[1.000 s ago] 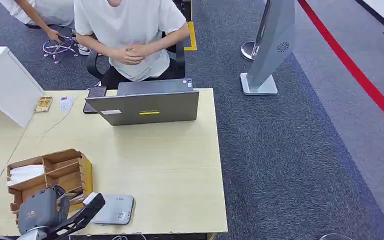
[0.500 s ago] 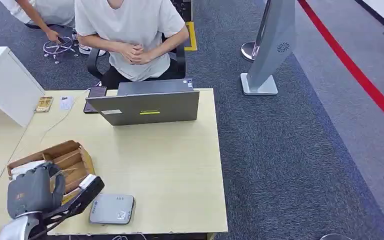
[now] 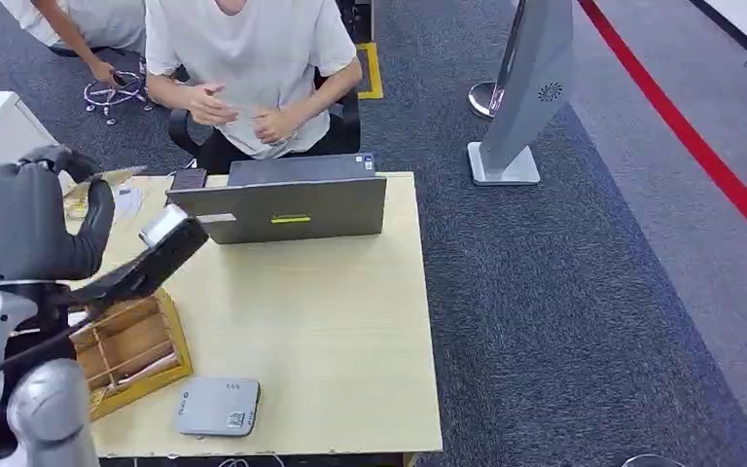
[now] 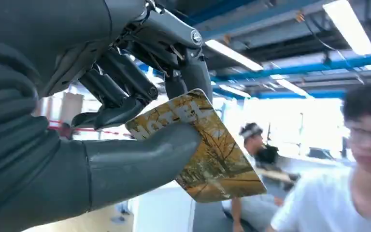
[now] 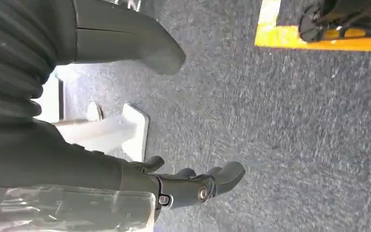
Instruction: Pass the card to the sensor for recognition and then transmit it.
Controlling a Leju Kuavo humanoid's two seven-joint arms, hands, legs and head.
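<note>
Left robot hand (image 4: pixel 101 145) pinches one card (image 4: pixel 203 150) (yellow); right robot hand (image 5: pixel 125 121) spread, holding nothing; one sensor (image 3: pixel 218 407).

I read this as an office: grey carpet (image 3: pixel 564 292), pale wood worktop (image 3: pixel 331 321) carrying a laptop (image 3: pixel 282 206), seated person (image 3: pixel 248 68) at far side, strip ceiling lights (image 4: pixel 232 53).

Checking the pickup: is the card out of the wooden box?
Out. The left hand pinches the card between thumb and fingers, raised above the wooden box.
</note>
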